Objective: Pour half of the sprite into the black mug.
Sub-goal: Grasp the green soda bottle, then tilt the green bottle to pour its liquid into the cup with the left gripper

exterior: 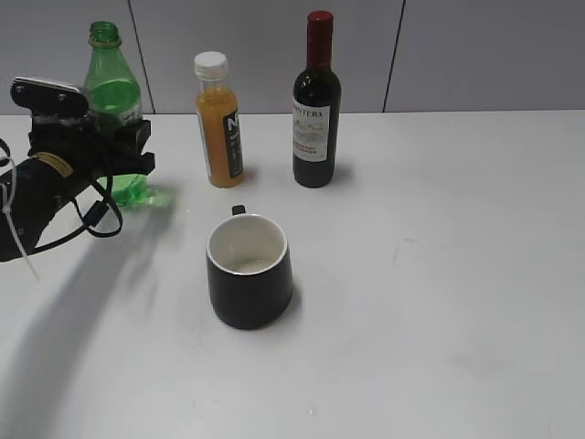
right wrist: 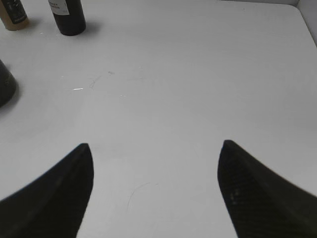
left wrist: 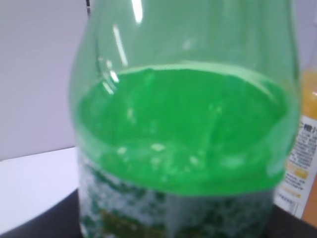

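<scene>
Left gripper (exterior: 110, 151) at sprite (exterior: 114, 91) body; grasp unconfirmed, cannot tell. Right gripper (right wrist: 153, 163) spread wide, idle. Black mug (exterior: 249, 271) apparently empty. Lifting and pouring outstanding.

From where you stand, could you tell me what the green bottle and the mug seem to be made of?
Green bottle: likely clear green plastic, see-through with glossy streaks; liquid shows inside. Mug: probably ceramic, matte black outside, smooth white inside.
</scene>
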